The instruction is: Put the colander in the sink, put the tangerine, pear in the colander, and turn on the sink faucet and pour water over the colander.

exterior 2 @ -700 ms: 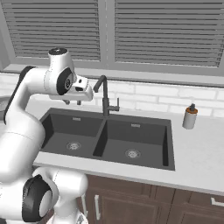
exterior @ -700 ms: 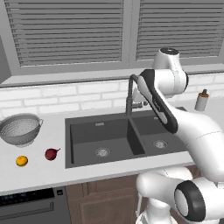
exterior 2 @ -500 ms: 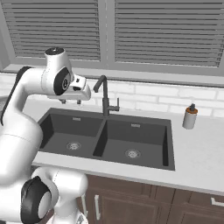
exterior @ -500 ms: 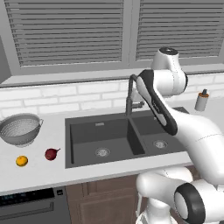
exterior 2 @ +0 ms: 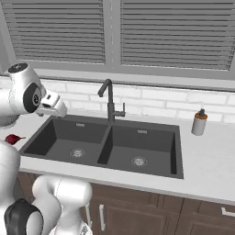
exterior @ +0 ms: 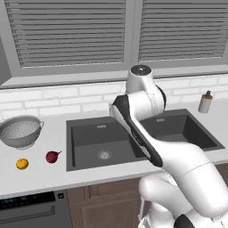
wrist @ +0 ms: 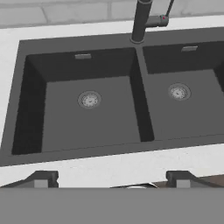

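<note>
The silvery colander (exterior: 20, 130) stands on the counter at the far left. In front of it lie the orange tangerine (exterior: 22, 164) and the dark red pear (exterior: 52, 156), which also appears as the pear (exterior 2: 13, 138). The dark double sink (exterior: 84, 139) holds nothing in either basin, as the sink (wrist: 89, 74) shows from above. Behind its divider stands the faucet (exterior 2: 109, 98), its base at faucet (wrist: 140, 22). My gripper (wrist: 110, 178) is open with nothing between its fingertips (wrist: 42, 177), and hangs over the sink's left part, well right of the fruits and colander.
A small soap dispenser (exterior: 205, 102) stands on the counter at the sink's right end, seen as the dispenser (exterior 2: 199, 122). A white brick backsplash and shuttered windows run behind the counter. My own arm hides the faucet in the left base view.
The arm has swung to the left, from over the right basin toward the left basin. The colander, fruits and faucet have stayed where they were.
</note>
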You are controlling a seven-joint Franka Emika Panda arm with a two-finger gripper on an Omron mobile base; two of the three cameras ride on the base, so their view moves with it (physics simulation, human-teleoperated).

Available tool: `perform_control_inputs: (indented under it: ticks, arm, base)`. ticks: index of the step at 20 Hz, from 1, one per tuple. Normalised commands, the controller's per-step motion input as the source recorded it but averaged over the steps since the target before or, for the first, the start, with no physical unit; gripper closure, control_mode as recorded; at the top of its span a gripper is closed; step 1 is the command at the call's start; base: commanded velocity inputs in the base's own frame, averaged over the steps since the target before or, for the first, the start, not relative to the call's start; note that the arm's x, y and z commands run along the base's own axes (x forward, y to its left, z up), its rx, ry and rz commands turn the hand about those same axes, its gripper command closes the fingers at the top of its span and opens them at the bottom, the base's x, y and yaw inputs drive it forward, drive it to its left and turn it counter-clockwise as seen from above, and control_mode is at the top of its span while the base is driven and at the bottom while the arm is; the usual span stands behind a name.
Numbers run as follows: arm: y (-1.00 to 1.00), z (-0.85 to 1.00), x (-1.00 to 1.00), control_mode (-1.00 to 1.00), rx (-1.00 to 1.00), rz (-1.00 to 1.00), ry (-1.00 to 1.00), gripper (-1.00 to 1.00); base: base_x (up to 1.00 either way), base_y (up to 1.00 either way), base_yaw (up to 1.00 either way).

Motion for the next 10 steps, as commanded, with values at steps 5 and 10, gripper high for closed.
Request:
perform_control_inputs:
  ticks: [5,10]
  arm:
    - [0.64,-0.28,-0.47,-1.0,0.04,-0.08,0.0,-1.0]
    - [0.99,-0.23,-0.03,-1.0,0.02,-0.1,0.03,-1.0]
  base:
    - [0.0,0.0,0.0]
    - [0.0,0.0,0.0]
